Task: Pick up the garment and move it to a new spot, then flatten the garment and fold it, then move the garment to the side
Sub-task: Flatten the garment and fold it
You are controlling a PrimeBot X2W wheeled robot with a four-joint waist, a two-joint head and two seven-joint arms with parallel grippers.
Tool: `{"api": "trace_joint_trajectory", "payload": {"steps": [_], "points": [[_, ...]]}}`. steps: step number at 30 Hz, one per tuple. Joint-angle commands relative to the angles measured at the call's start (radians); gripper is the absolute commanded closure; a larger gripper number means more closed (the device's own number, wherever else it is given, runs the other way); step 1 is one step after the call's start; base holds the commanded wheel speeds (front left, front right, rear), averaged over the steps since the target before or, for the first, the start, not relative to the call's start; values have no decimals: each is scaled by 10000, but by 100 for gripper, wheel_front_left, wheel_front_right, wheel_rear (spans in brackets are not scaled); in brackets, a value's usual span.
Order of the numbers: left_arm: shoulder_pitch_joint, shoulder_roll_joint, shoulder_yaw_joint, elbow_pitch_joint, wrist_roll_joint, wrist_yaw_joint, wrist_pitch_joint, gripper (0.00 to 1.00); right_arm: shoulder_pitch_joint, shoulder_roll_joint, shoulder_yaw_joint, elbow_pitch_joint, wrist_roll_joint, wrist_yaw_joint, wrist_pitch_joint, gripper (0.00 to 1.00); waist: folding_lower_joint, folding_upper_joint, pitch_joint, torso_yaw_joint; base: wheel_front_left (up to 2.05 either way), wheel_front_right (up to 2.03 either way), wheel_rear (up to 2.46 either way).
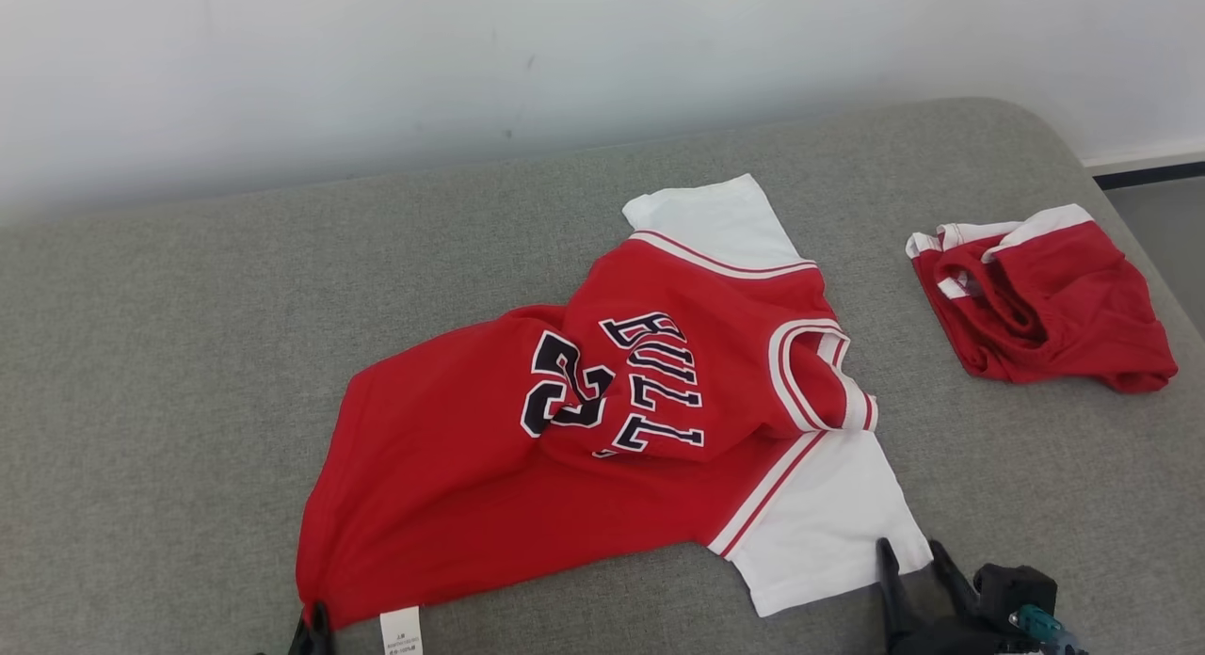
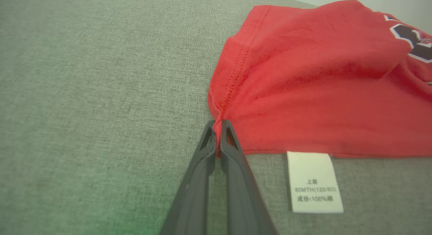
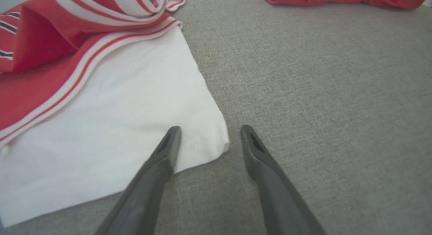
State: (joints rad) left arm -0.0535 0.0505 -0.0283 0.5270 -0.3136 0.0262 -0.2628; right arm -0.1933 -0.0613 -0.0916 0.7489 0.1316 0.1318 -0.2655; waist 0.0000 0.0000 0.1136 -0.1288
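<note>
Bright, even light, faint shadow under shirt, wrist views slightly soft, green tint low in left one.

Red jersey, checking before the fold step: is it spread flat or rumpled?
Rumpled, not flat: the red jersey has its chest bunched and lapped over the lower half; the near white sleeve lies flat.

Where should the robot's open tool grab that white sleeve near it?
Grab the sleeve's outer corner, coming low from the bare cushion side. The sleeve lies flat and thin, and that corner sits between the right tool's open fingers, so one finger can likely slip under its edge. The left tool pinches the shirt's red hem corner.
</note>
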Motion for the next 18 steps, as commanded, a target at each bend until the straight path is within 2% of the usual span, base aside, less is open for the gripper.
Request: {"api": "trace_joint_trajectory", "payload": {"steps": [1, 9, 15, 18], "points": [[-69, 1, 42, 75, -88, -13, -28, 100, -78, 53, 149, 126, 112, -26, 30, 100, 0, 0, 15, 15, 0, 0, 0], [-168, 6, 280, -25, -22, -266, -29, 100, -89, -16, 389, -946, 576, -26, 16, 100, 0, 0, -173, -16, 0, 0, 0], [-540, 3, 417, -756, 200, -624, -29, 100, -22, -4, 756, -2915, 1236, -26, 16, 100, 0, 0, -608, 25, 0, 0, 0], [-906, 13, 667, -1400, 610, -772, -29, 100, -405, -176, 1308, -4055, 1581, -26, 16, 100, 0, 0, -841, 54, 0, 0, 0]]}}
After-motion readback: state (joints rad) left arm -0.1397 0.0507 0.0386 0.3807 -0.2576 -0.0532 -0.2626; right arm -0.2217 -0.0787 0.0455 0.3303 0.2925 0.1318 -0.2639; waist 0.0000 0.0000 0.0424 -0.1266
